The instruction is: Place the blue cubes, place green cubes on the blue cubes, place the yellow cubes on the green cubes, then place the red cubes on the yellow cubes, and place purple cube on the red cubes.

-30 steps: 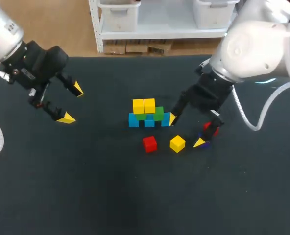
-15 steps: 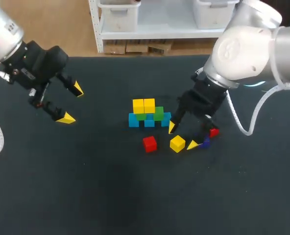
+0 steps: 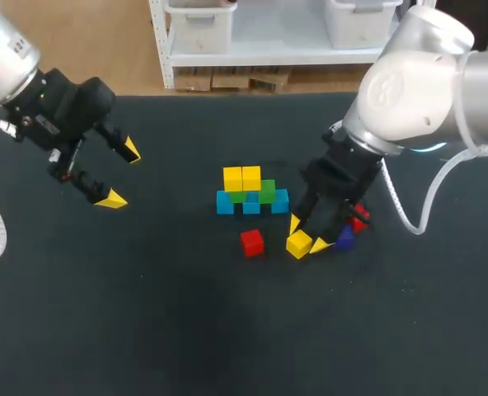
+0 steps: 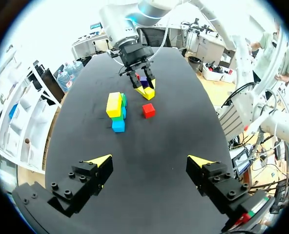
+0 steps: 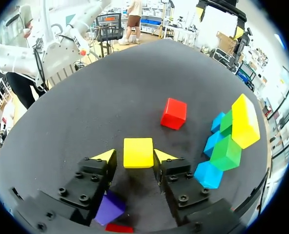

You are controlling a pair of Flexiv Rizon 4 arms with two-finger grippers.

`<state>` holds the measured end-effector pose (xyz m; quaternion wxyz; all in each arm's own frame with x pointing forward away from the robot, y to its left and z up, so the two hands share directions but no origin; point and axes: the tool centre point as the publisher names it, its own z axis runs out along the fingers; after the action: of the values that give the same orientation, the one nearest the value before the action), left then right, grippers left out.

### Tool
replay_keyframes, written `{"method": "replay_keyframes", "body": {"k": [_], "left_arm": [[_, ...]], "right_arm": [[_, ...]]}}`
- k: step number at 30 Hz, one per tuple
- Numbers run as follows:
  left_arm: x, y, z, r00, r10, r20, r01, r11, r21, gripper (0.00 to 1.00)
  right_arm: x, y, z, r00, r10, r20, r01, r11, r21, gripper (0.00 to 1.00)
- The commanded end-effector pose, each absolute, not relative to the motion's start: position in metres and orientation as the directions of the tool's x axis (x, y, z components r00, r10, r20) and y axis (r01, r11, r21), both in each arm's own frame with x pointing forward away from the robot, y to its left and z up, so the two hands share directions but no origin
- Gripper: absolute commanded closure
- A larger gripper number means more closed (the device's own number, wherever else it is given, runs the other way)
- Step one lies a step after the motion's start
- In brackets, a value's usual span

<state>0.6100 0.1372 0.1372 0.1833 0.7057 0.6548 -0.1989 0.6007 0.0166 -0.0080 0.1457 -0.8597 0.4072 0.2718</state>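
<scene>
Purple cube half hidden under right gripper straddling loose yellow cube, clamped or not unclear; left gripper spread wide.

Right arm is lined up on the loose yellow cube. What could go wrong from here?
1. The purple cube and a red cube lie close beside the right jaws; closing or lifting may knock them.
2. The loose yellow cube sits at the jaws' very tips, so the grip may be shallow and slip.
</scene>
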Motion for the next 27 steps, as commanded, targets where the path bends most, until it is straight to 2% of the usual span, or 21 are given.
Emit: {"method": "replay_keyframes", "body": {"k": [1, 2, 4, 5, 11, 14, 16, 18, 27], "left_arm": [[0.609, 0.139, 0.136, 0.067, 0.849, -0.524, 0.997, -0.077, 0.002, 0.00], [0.609, 0.139, 0.136, 0.067, 0.849, -0.524, 0.997, -0.077, 0.002, 0.00], [0.609, 0.139, 0.136, 0.067, 0.849, -0.524, 0.997, -0.077, 0.002, 0.00], [0.609, 0.139, 0.136, 0.067, 0.849, -0.524, 0.997, -0.077, 0.002, 0.00], [0.609, 0.139, 0.136, 0.067, 0.849, -0.524, 0.997, -0.077, 0.002, 0.00], [0.609, 0.139, 0.136, 0.067, 0.849, -0.524, 0.997, -0.077, 0.002, 0.00], [0.609, 0.139, 0.136, 0.067, 0.849, -0.524, 0.997, -0.077, 0.002, 0.00], [0.609, 0.139, 0.136, 0.067, 0.849, -0.524, 0.997, -0.077, 0.002, 0.00], [0.609, 0.139, 0.136, 0.067, 0.849, -0.524, 0.997, -0.077, 0.002, 0.00]], "right_arm": [[0.601, 0.018, -0.010, 0.518, -0.623, -0.586, -0.780, -0.625, -0.025, 0.64], [0.601, 0.018, -0.009, 0.518, -0.624, -0.585, -0.781, -0.624, -0.025, 0.71], [0.601, 0.019, -0.009, 0.515, -0.628, -0.583, -0.784, -0.620, -0.025, 0.96], [0.601, 0.019, -0.009, 0.515, -0.629, -0.582, -0.785, -0.619, -0.026, 1.00], [0.600, 0.016, 0.000, 0.479, -0.657, -0.582, -0.820, -0.572, -0.029, 1.00], [0.600, 0.012, 0.010, 0.344, -0.696, -0.630, -0.887, -0.461, 0.024, 1.00], [0.599, 0.012, 0.018, 0.304, -0.747, -0.591, -0.919, -0.394, 0.025, 1.00], [0.598, 0.012, 0.025, 0.248, -0.733, -0.634, -0.944, -0.330, 0.012, 1.00], [0.600, 0.018, 0.046, 0.137, -0.751, -0.646, -0.987, -0.156, -0.027, 1.00]]}}
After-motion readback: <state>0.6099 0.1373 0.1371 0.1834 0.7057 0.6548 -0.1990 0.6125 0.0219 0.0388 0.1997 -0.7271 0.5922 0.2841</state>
